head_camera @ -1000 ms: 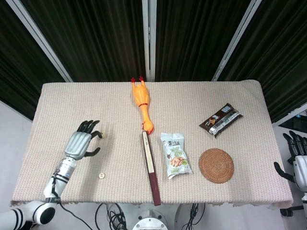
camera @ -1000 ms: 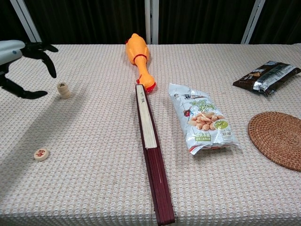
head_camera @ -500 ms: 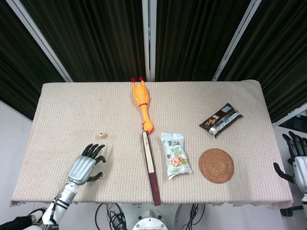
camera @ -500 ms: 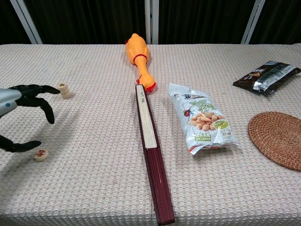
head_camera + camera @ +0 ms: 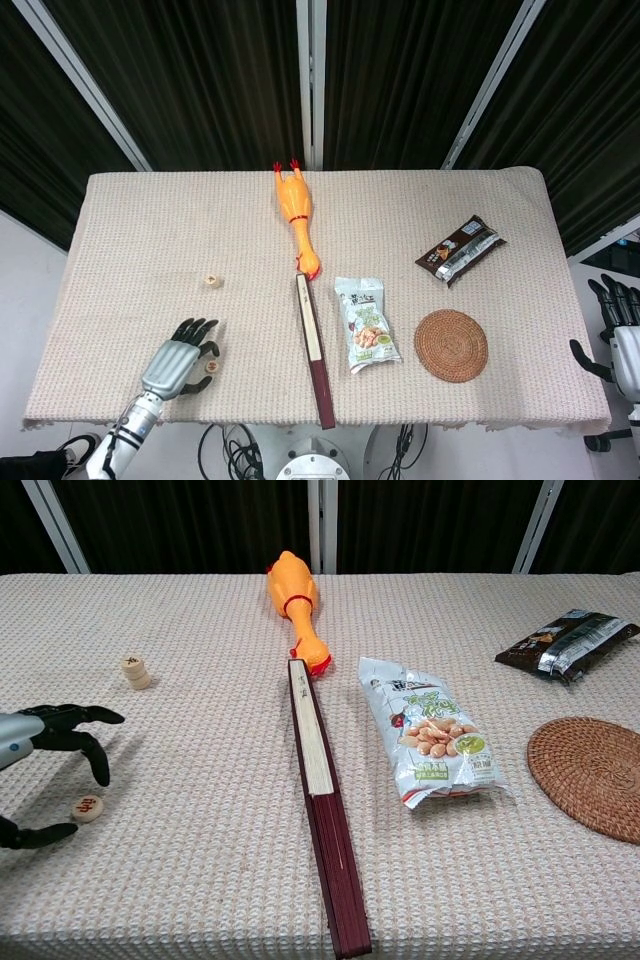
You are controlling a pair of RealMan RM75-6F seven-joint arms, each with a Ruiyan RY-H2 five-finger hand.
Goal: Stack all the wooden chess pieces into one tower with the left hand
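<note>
A small stack of wooden chess pieces [image 5: 210, 282] [image 5: 136, 671] stands on the left part of the table. A single flat wooden piece [image 5: 88, 807] [image 5: 211, 367] with a red character lies nearer the front edge. My left hand [image 5: 178, 368] [image 5: 45, 770] hovers right around this single piece, its fingers spread and curved, the piece lying between thumb and fingers without being held. My right hand [image 5: 620, 340] hangs open off the table's right edge, seen only in the head view.
A rubber chicken [image 5: 296, 215] lies at the back centre, a long dark folded fan [image 5: 314, 348] runs toward the front. Right of the fan are a snack bag [image 5: 366, 322], a woven coaster [image 5: 451, 345] and a dark wrapper [image 5: 460, 248].
My left hand has drawn back from the small stack toward the front edge and come down around the single piece.
</note>
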